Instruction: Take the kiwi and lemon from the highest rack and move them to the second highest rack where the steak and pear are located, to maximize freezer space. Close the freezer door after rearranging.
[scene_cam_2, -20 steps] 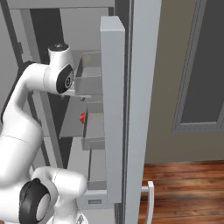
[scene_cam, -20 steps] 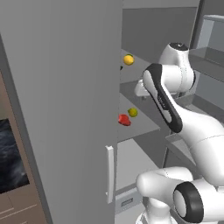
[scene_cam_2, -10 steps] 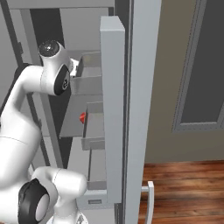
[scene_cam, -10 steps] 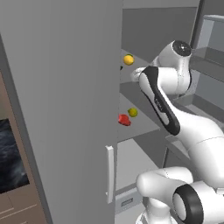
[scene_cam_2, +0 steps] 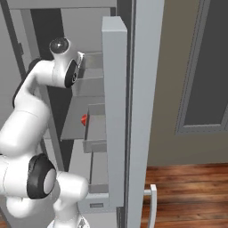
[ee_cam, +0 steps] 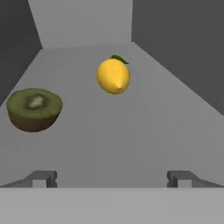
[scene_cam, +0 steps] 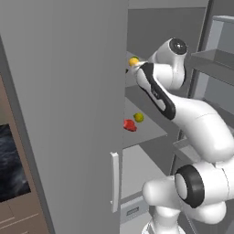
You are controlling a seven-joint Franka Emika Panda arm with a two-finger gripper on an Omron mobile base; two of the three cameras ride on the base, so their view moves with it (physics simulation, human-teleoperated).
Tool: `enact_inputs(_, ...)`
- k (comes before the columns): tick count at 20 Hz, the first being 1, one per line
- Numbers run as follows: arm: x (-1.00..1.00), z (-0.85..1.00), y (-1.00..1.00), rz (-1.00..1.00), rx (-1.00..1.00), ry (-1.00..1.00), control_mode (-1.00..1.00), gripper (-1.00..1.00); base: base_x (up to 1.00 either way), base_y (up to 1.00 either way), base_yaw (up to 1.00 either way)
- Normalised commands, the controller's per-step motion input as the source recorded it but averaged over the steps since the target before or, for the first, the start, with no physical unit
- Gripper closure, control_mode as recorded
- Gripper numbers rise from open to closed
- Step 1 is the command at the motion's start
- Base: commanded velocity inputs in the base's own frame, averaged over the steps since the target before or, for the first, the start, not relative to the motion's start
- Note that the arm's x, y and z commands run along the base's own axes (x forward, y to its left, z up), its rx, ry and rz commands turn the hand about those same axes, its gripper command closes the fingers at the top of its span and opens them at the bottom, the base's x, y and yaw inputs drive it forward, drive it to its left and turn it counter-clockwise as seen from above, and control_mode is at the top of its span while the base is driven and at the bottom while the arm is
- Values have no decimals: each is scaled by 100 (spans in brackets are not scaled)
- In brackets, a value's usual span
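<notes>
End effector point(ee_cam: 112, 178) is spread wide with nothing between the tips; the two fingertips point(ee_cam: 43, 178) stand far apart at 7 and 5 o'clock of the hand view, hovering over the highest rack point(ee_cam: 131, 140), not touching either fruit.

Hand view: kiwi point(ee_cam: 34, 108) sits at 9 o'clock, a cut half with green face up, resting on the rack. Lemon point(ee_cam: 113, 75) is at 12 o'clock, further back on the same rack, small green leaf on top. The two are apart, with bare shelf between them. Both are ahead of the fingertips; lemon is roughly on the centre line, kiwi is off to the left.

Left base view: lemon point(scene_cam: 133, 61) is visible at 12 o'clock just beside the arm's wrist, at the edge of the freezer door point(scene_cam: 68, 105). One shelf down, the second highest rack point(scene_cam: 146, 130) carries the steak point(scene_cam: 130, 124) and pear point(scene_cam: 138, 117), near each other, pear just behind and to the right of the steak. Door stands open, with its bar handle point(scene_cam: 114, 182) at 6 o'clock.

Right base view: arm reaches into the cabinet at 10 o'clock; steak point(scene_cam_2: 83, 119) shows as a red spot on the lower shelf, near the centre. Wood floor point(scene_cam_2: 187, 191) at 4 o'clock.
</notes>
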Motion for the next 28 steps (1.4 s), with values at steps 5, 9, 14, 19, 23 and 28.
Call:
enact_inputs(5,55,13,-2,0,0,20,-100,-100,0,0,0)
enact_inputs(9,61,-3,0,0,0,5,-100,-100,0,0,0)
enact_inputs(14,54,-6,0,0,0,1,-100,-100,0,0,0)
enact_inputs(19,47,-18,5,0,0,5,-100,-100,0,0,0)
enact_inputs(23,47,-20,3,0,0,2,-100,-100,0,0,0)
enact_inputs(28,39,-9,0,0,0,0,-100,-100,0,0,0)
